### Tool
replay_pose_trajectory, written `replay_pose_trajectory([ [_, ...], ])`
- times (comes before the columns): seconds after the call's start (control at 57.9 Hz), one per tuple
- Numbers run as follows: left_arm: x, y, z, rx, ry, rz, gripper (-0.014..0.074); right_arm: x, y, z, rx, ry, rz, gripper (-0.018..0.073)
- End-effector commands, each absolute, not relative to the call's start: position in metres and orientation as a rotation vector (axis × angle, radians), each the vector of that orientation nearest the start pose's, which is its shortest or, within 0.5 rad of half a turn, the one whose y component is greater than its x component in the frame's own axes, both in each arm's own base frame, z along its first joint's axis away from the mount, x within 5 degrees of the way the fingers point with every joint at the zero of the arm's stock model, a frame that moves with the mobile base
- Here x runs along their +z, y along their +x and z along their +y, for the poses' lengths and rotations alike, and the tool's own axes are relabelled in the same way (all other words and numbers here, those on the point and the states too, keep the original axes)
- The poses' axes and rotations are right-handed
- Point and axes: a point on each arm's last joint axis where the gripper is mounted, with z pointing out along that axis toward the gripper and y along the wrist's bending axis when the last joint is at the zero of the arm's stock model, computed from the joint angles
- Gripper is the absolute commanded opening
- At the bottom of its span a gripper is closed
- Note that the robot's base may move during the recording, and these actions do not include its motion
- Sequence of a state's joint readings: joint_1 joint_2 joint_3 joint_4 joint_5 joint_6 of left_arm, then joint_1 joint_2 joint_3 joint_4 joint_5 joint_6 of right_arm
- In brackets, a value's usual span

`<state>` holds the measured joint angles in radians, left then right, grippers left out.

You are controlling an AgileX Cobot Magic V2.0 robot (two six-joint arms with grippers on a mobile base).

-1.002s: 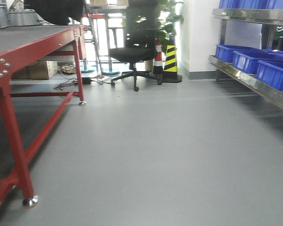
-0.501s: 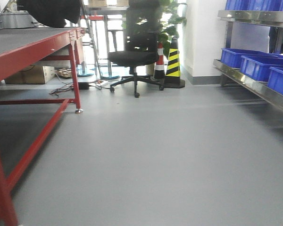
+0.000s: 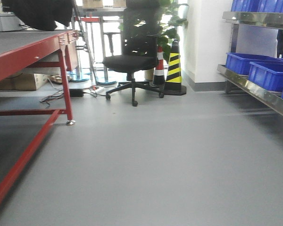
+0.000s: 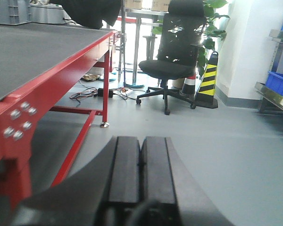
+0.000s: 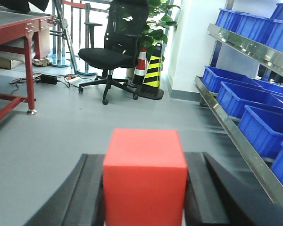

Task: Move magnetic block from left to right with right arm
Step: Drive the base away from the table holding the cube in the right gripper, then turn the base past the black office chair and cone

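Magnetic block (image 5: pixel 145 178) sits clamped in the right gripper (image 5: pixel 145 160); left gripper (image 4: pixel 140 141) has jaws pressed together.

left claw (image 4: pixel 140 141) fingers pressed together | red table (image 4: pixel 61 77) at left | black office chair (image 4: pixel 173 66) ahead

- In my front view the red table (image 3: pixel 28 49) sits farther left; its near bolted corner and caster leg leave the frame.
- Far leg foot (image 3: pixel 70 122) appears lower.
- Blue bins (image 3: pixel 269 75) edge right.
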<state>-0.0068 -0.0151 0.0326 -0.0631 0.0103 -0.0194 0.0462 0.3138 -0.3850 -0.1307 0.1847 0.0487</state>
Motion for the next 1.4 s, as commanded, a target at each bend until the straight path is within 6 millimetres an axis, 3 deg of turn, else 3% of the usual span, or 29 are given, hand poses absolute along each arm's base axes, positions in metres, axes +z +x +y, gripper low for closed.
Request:
replay_pose_trajectory([
  [0.0,0.2079,0.0553,-0.0003,-0.084,-0.06,1.419,-0.0117,0.3226,0.0776,0.0018,-0.06,-0.094,1.486,0.0253],
  [1.382,0.2079,0.0553,-0.0003,-0.084,-0.06,1.419,-0.0117,0.3226,0.0776,0.0018,-0.06,-0.094,1.486,0.0253],
])
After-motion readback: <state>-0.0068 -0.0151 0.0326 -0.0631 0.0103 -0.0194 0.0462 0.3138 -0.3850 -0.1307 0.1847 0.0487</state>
